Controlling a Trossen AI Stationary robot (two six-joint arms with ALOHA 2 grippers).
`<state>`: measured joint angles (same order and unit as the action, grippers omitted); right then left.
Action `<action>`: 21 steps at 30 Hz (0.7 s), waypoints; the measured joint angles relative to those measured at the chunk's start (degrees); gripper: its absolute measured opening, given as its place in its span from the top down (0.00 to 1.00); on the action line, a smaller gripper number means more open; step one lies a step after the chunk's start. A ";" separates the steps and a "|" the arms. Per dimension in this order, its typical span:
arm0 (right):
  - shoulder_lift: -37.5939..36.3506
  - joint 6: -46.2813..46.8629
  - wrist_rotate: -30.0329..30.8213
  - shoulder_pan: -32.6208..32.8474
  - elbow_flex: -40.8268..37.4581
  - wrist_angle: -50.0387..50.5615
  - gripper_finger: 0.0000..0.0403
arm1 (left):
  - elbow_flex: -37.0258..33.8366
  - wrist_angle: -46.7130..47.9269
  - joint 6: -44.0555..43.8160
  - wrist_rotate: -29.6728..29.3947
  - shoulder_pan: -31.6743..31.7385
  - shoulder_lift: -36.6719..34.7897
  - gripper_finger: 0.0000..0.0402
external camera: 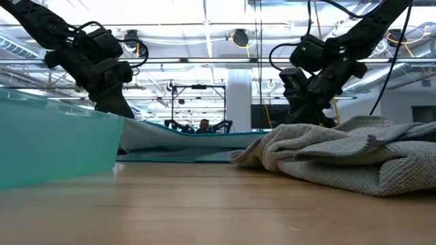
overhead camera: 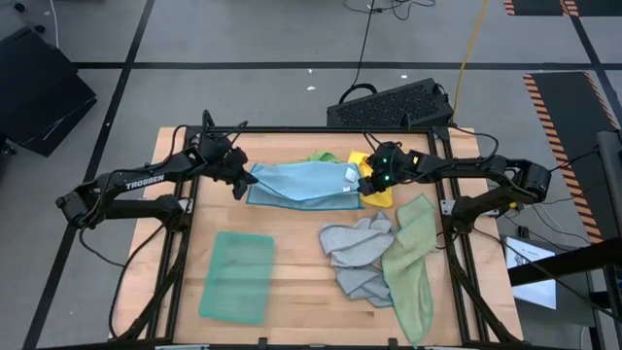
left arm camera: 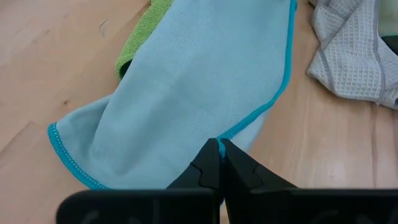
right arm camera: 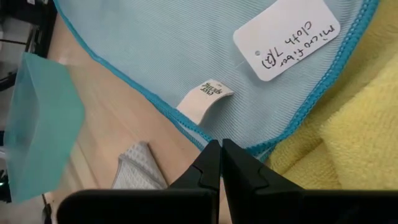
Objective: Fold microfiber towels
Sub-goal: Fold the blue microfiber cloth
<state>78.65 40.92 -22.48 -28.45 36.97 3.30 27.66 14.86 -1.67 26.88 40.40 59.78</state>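
A light blue towel (overhead camera: 306,183) with a teal stitched edge is stretched between my two grippers at the middle of the table's far half. My left gripper (overhead camera: 243,183) is shut on its left end and my right gripper (overhead camera: 364,185) on its right end. In the low view the towel (external camera: 191,139) sags between them, down to the tabletop. Its far part lies over a bright green towel (overhead camera: 326,157) and a yellow towel (overhead camera: 377,192). A white paper tag (right arm camera: 286,37) and a small sewn label (right arm camera: 202,99) hang from its right end. My left gripper pinches the towel's teal stitched edge (left arm camera: 245,124) between its two fingertips, slanting down from the table's left. One layer or several, I cannot tell. That end is raised off the wood and the cloth falls away from the fingers toward the table. My right gripper pinches the stitched edge (right arm camera: 199,134) close to the sewn label, between its two fingertips, slanting down from the table's right. The fingers hide the exact spot. That end is raised a little, above the yellow towel (right arm camera: 348,137).
A teal plastic bin sits near the front left. Crumpled grey towels (overhead camera: 358,255) and a pale sage towel (overhead camera: 413,262) lie at the front right. Bare wood (overhead camera: 301,282) shows between them. A black case (overhead camera: 394,102) sits beyond the table's far edge.
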 joint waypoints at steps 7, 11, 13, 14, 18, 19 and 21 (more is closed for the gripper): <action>0.00 3.57 -0.63 0.00 -0.01 -0.34 1.00 | 0.02 -3.98 -2.09 1.25 0.00 -0.01 0.99; -0.55 7.12 -4.13 -1.34 -0.04 -5.05 1.00 | 0.03 -8.95 -5.75 1.60 0.07 -0.88 0.99; -1.22 8.65 -4.55 -2.74 -0.03 -7.80 1.00 | 0.07 -12.76 -7.55 1.56 0.11 -1.44 0.99; -1.60 9.14 -4.52 -3.53 -0.04 -8.56 1.00 | 0.07 -14.66 -7.98 1.54 0.11 -1.67 0.99; -2.69 9.91 -4.59 -7.04 -0.02 -11.57 1.00 | 0.09 -21.04 -8.50 0.06 0.56 -1.76 0.99; -2.87 10.25 -4.57 -7.85 -0.02 -12.20 1.00 | 0.09 -22.08 -8.84 -0.47 0.97 -1.76 0.99; -3.28 10.48 -4.57 -9.20 -0.02 -12.45 1.00 | 0.09 -23.25 -9.74 -1.49 1.79 -1.76 0.99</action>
<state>75.37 51.40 -27.05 -37.65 36.95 -9.15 27.75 -8.40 -11.41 25.40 42.19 58.02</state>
